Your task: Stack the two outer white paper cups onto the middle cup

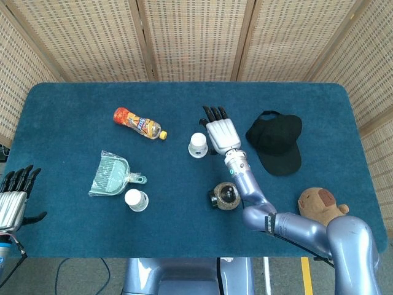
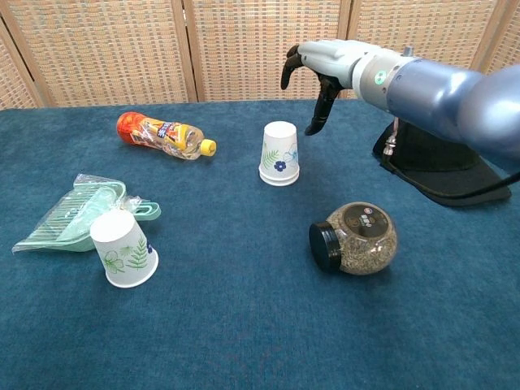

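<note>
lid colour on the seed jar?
Black. The jar lies on its side, its lid facing left; chest view shows it best.

No text legible on any object.

Matt paper cups left of the glossy metallic right hand, black cloth cap on its right, on napped blue cloth table.
</note>
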`<state>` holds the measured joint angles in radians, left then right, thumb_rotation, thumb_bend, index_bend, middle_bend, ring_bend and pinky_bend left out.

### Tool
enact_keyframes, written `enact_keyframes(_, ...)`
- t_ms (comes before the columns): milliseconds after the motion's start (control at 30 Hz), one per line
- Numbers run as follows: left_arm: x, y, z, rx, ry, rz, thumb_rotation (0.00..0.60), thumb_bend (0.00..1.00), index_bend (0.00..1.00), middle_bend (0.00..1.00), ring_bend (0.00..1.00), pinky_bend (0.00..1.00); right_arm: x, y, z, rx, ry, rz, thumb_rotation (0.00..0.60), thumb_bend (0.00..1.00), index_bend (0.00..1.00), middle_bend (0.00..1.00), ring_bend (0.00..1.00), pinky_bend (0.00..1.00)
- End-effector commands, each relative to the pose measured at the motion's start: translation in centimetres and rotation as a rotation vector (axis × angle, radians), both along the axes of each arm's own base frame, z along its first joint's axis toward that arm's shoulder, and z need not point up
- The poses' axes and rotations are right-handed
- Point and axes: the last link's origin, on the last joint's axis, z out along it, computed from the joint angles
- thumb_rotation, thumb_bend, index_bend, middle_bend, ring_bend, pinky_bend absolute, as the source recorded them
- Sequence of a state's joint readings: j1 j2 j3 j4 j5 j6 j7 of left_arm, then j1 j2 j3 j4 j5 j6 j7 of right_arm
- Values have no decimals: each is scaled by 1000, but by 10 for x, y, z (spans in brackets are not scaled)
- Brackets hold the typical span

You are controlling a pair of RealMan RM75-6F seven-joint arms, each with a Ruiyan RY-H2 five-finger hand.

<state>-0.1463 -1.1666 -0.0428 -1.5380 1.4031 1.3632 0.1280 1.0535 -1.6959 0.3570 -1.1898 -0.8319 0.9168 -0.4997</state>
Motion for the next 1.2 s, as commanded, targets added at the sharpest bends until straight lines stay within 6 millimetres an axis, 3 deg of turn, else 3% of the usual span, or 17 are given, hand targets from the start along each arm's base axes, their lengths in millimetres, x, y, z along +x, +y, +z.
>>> enact_keyframes(33,0,-1,0,0,-3,-1,600,19,0,0,0,0,-29,18,15,-25,-10,-9,600,202,288,0,0,0)
enact_keyframes(67,1,-1,0,-1,-6,-3,600,18,0,0,0,0,-48,30,24,-45,-19,-24,600,202,284,0,0,0)
enact_keyframes(233,2,-3,-2,-10,-9,-12,600,19,0,0,0,0,-90,66,51,-69,-62,-33,600,202,248,0,0,0)
enact_keyframes(333,4,-4,-4,-21,-17,-21,600,18,0,0,0,0,-125,92,71,-110,-80,-57,600,202,245,0,0,0)
enact_keyframes(667,12,-10,-13,-65,-15,-44,600,19,0,0,0,0,-188,158,104,-174,-102,-99,600,201,245,0,0,0)
enact_keyframes(933,27,-13,-23,-124,-48,-79,600,46,13,0,0,0,-213,188,114,-195,-136,-106,600,202,245,0,0,0)
enact_keyframes(1133,62,23,-23,-225,-117,-138,600,231,130,0,0,0,-215,191,116,-191,-151,-88,600,201,245,0,0,0)
enact_keyframes(1200,69,34,-24,-252,-116,-140,600,235,167,0,0,0,-215,191,116,-191,-155,-86,600,201,244,0,0,0)
